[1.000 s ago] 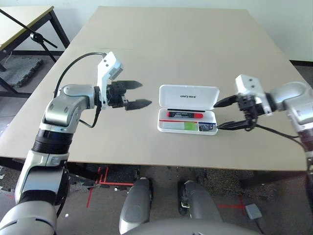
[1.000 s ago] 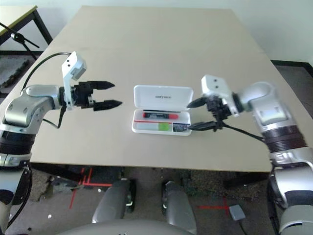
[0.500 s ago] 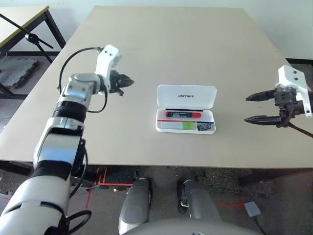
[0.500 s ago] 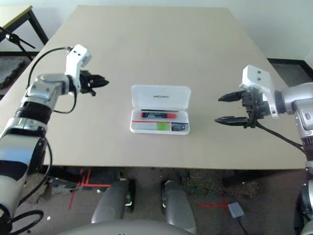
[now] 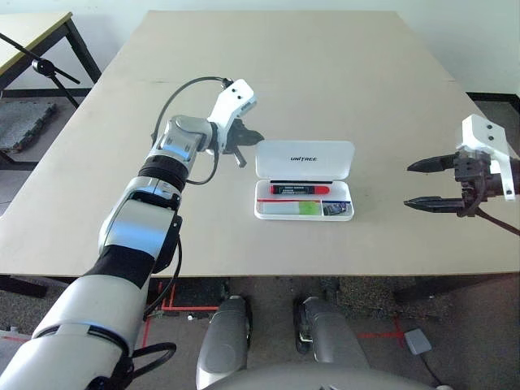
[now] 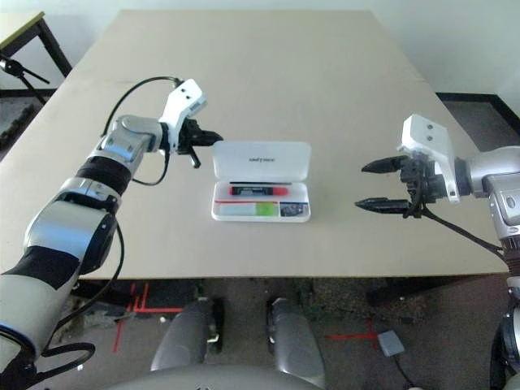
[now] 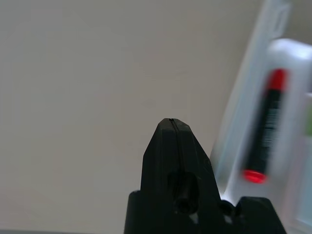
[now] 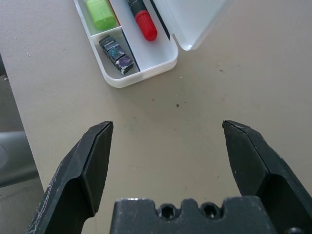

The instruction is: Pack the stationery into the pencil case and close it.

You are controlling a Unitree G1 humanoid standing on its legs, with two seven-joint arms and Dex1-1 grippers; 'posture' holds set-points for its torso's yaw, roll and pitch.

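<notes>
The white pencil case (image 5: 348,213) lies open mid-table, its lid (image 5: 305,158) with dark lettering folded back. In its tray lie a black marker with a red cap (image 5: 301,188), a lime-green highlighter (image 5: 307,208) and a small dark stubby cylinder (image 5: 333,210). My left gripper (image 5: 246,145) is shut and empty, right beside the lid's left edge; whether it touches I cannot tell. In the left wrist view the closed fingertips (image 7: 170,127) point past the marker (image 7: 265,131). My right gripper (image 5: 408,185) is open and empty, well to the right of the case, and its wrist view shows the cylinder (image 8: 116,53).
The tan table (image 5: 284,73) stretches far behind the case and to both sides. Its front edge runs just below the case. Another table with black legs (image 5: 32,32) stands at the far left, off my table.
The left gripper has shut and swung right, up to the lid's left edge. The right gripper has pulled back from the case to the right, staying open.
</notes>
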